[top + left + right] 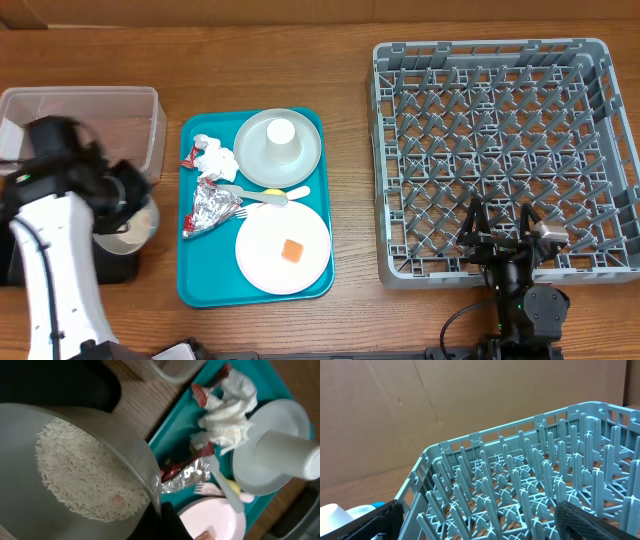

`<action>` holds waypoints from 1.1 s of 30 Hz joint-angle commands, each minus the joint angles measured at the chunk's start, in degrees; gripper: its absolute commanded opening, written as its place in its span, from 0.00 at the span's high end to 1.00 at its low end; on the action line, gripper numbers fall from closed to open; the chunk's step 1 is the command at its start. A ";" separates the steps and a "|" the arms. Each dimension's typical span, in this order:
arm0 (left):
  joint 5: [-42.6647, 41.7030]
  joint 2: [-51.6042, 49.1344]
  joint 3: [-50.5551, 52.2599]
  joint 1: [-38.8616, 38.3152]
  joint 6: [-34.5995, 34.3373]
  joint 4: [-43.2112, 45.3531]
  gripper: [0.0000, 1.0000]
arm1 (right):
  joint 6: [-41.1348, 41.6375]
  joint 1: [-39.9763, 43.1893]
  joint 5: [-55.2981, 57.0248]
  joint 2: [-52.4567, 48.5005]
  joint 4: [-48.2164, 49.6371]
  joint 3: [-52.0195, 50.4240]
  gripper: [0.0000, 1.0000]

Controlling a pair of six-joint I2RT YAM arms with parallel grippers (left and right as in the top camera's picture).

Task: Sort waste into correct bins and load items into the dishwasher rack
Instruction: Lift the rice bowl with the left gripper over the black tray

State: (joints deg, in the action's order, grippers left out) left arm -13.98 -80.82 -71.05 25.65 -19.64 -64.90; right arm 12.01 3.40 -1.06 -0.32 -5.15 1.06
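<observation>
The left gripper [162, 520] is closed tight on the rim of the white bowl [30, 435], with one dark finger inside the wall. The bowl is tilted, and a flat patch of loose white rice [85, 475] lies on its inner side. From overhead, the bowl [140, 225] is at the left side of the table, just in front of the clear tub [90, 100], and the black tray [115, 265] is below it.

On the teal tray [195, 285] beside it lie the crumpled napkins [215, 160], the silver foil [210, 208] and a red-and-white wrapper [189, 158]. The grey-green plate [305, 150] carries the small white cup [281, 133]. The pinkish plate [265, 255] carries the orange cube [292, 250]. The fork [245, 193] and the pale knife [273, 192] lie between the two plates.

The right gripper [500, 232] is wide open and holds nothing, at the front edge of the grey rack [505, 60].
</observation>
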 commanded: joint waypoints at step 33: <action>-29.05 -10.64 -1.36 28.15 11.39 12.41 0.96 | 0.44 0.33 0.59 0.15 0.37 -0.59 0.00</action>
State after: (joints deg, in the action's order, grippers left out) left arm -37.60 -91.88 -71.11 51.62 -12.64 -52.12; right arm 12.03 3.40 -1.04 -0.32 -5.10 1.06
